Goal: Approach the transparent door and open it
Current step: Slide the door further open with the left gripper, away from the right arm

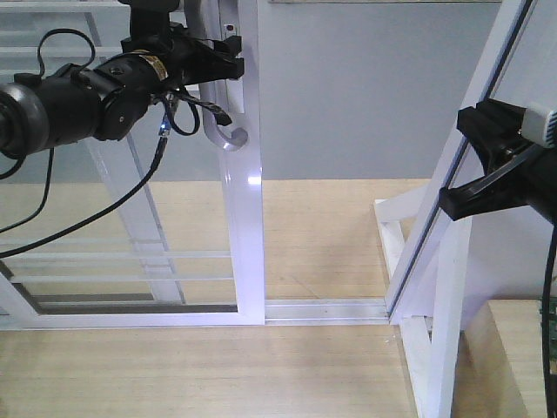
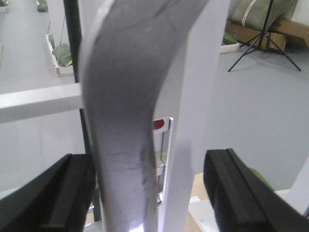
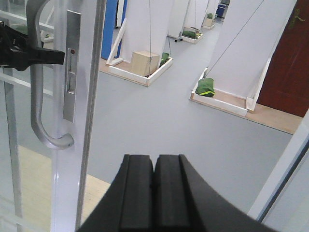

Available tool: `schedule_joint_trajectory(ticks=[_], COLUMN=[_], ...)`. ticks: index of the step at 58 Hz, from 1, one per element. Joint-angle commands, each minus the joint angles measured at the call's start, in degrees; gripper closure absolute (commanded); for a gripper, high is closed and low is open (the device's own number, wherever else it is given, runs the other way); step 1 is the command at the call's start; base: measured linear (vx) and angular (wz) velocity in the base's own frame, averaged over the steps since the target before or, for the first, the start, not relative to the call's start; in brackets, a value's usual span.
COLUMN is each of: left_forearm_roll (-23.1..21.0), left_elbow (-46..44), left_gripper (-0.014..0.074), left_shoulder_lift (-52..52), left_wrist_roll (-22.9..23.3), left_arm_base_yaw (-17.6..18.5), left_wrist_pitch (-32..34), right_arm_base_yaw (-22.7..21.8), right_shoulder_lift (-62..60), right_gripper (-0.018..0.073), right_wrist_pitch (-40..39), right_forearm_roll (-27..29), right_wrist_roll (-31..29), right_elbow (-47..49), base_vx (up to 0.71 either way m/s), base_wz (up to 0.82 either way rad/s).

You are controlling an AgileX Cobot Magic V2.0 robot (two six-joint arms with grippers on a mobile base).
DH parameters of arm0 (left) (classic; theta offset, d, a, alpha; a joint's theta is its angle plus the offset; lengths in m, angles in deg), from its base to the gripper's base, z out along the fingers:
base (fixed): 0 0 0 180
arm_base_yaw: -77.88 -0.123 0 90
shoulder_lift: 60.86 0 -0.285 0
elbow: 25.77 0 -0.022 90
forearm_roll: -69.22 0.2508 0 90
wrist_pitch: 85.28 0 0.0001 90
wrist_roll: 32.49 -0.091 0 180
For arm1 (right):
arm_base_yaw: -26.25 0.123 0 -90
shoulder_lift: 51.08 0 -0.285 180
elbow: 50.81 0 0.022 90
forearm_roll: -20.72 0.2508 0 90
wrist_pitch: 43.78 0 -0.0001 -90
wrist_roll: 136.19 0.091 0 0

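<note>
Your left gripper stands open, with one black finger on each side of the grey handle. One finger lies just beside it, perhaps touching; the other is clearly apart from the white frame, so nothing is clamped. Your right gripper is fully closed and empty, near the slanted frame post. The transparent door stands upright on the floor track, with a gap between its handle edge and the post. I judge that you are in the opening step. Next, close on the handle, or press it sideways, and slide the door along the track, away from the post.
</note>
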Motion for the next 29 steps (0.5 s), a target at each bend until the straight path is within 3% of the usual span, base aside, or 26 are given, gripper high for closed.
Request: schedule_joint_trajectory(ticks=[1,10,19,29], left_forearm_roll=[-0.8,-1.2,-1.1,-1.1], left_elbow=[-2.5,-2.5,-2.4,-2.4], left_gripper=[0.0097,0.0310,0.0596,0.0598], left_shoulder_lift=[-3.1,-3.1,-3.5,-5.0], left_wrist_roll=[0.4,0.4,0.4,0.4], left_arm_base_yaw=[0.1,0.1,0.1,0.0], left_wrist_pitch=[2.7,1.4,1.1,-2.7], right_arm_base_yaw=[-0.2,-0.2,-0.2,-0.2], right_shoulder_lift=[-0.8,-0.8,-0.8,-0.8], right_gripper=[0.0567,0.0567,0.0567,0.0567], right_wrist_pitch=[-5.3,-5.3,-6.3,-7.3], right_forearm_roll=[-0.1,-0.1,-0.4,-0.4], right_wrist_roll=[-0.3,-0.3,-0.8,-2.0], right_elbow=[1.6,1.6,1.6,1.6], base_vx=[0.00,0.00,0.00,0.00], base_wz=[0.00,0.00,0.00,0.00])
